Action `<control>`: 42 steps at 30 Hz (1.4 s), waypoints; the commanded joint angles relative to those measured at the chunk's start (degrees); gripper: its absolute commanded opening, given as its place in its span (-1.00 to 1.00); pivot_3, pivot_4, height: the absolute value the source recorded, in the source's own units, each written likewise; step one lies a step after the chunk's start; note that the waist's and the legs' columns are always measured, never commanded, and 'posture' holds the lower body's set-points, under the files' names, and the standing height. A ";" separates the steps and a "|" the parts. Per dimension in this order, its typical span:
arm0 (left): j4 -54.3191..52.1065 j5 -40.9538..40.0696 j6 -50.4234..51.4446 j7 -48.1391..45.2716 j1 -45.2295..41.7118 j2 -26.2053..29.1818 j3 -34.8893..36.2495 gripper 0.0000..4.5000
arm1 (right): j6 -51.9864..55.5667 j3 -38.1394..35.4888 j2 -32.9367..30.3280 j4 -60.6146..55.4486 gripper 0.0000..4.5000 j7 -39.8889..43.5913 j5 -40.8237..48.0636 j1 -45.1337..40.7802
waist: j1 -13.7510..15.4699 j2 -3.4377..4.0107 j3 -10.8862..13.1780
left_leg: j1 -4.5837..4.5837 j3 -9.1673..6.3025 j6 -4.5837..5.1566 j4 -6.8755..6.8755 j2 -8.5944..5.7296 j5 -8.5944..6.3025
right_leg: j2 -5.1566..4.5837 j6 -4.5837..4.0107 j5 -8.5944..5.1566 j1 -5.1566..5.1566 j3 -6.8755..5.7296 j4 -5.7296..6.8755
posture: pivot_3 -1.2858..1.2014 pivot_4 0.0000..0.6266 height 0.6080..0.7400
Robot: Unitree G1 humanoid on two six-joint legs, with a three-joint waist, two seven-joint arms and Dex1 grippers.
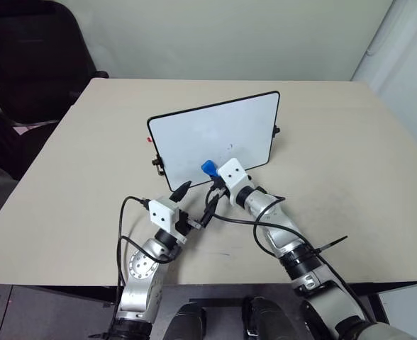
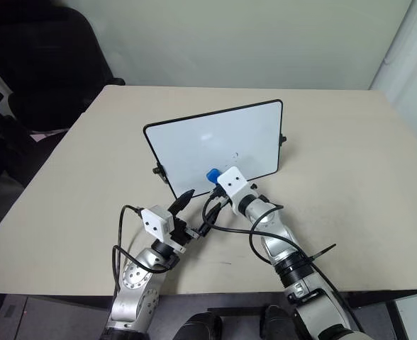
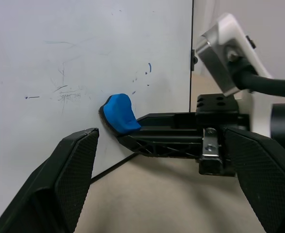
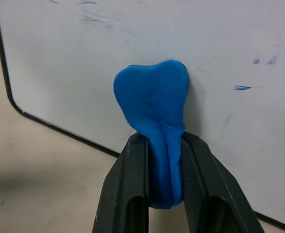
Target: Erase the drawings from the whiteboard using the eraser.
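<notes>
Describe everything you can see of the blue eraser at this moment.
The small bright blue, soft-looking eraser is pinched between the two black fingers of the right hand, squeezed narrow where gripped and flaring into a wider rounded lobe beyond them. Its far face appears pressed against the lower part of the black-framed whiteboard, near the bottom edge. A few faint blue marks remain on the board beside it.

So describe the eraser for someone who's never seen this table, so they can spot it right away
Find the beige table, then the whiteboard propped up on it. Along the board's lower edge, the right pincer is shut on the eraser, which sits against the white surface. It is a small, bright blue, squashed block, the only solid blue thing there; the blue marks nearby are just thin strokes.
</notes>
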 commanded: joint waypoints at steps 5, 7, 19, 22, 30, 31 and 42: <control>-2.83 -0.72 0.22 -0.70 0.27 0.40 0.03 1.00 | -2.21 -9.90 -0.36 -0.18 -0.64 -8.18 1.96 -3.48 | 0.07 -0.08 0.12 | -0.02 0.00 -0.43 0.04 -0.01 0.21 | 0.00 -0.30 0.43 0.01 0.01 -0.01 | 0.03 -0.52 1.00; -2.86 -0.81 0.29 -0.71 0.25 0.41 0.05 1.00 | -2.61 -11.68 -0.26 -0.82 -0.64 -8.94 2.80 -3.63 | 0.06 -0.10 0.16 | -0.02 0.00 -0.45 0.03 0.00 0.38 | 0.00 0.00 0.27 0.01 0.01 -0.01 | 0.03 -0.52 1.00; -2.36 -0.76 0.43 -1.16 -0.33 0.43 0.37 1.00 | -2.92 -9.61 2.24 -0.34 -0.64 -6.40 2.72 -4.74 | -0.49 -0.10 0.16 | -0.33 0.02 -0.29 -0.02 0.06 0.49 | 0.00 -0.07 0.47 -0.25 0.00 -0.01 | 0.03 -0.52 1.00; -2.06 -0.62 0.40 -1.18 -0.61 0.48 0.41 1.00 | -2.45 -6.99 3.76 0.13 -0.64 -4.54 1.98 -5.27 | -1.19 -0.10 0.16 | -0.35 0.05 -0.28 -0.04 0.07 0.47 | 0.02 -0.09 0.48 -0.33 0.00 -0.02 | 0.03 -0.52 1.00; -1.78 -0.25 0.22 -1.11 -0.97 0.55 0.43 1.00 | -2.17 -0.96 6.05 -0.16 -0.64 0.17 0.89 -5.09 | -1.51 -0.08 0.17 | -0.34 0.03 -0.55 -0.06 0.26 0.44 | 0.21 -0.12 0.50 -0.37 0.00 -0.01 | 0.03 -0.52 1.00; -1.84 -0.22 0.23 -1.09 -0.95 0.56 0.41 1.00 | -1.92 -0.62 6.25 -0.21 -0.64 0.63 0.91 -5.13 | -1.45 -0.08 0.17 | -0.36 0.03 -0.57 -0.06 0.26 0.44 | 0.21 -0.12 0.50 -0.37 0.00 -0.02 | 0.03 -0.52 1.00; -1.92 -0.19 0.43 -1.09 -1.02 0.61 0.47 1.00 | -2.36 -6.51 4.42 4.41 -0.64 -4.10 1.52 -8.83 | -0.93 -0.08 0.17 | -0.45 -0.01 -0.72 -0.06 0.25 0.52 | 0.20 -0.36 0.65 -0.40 -0.01 -0.02 | 0.03 -0.52 1.00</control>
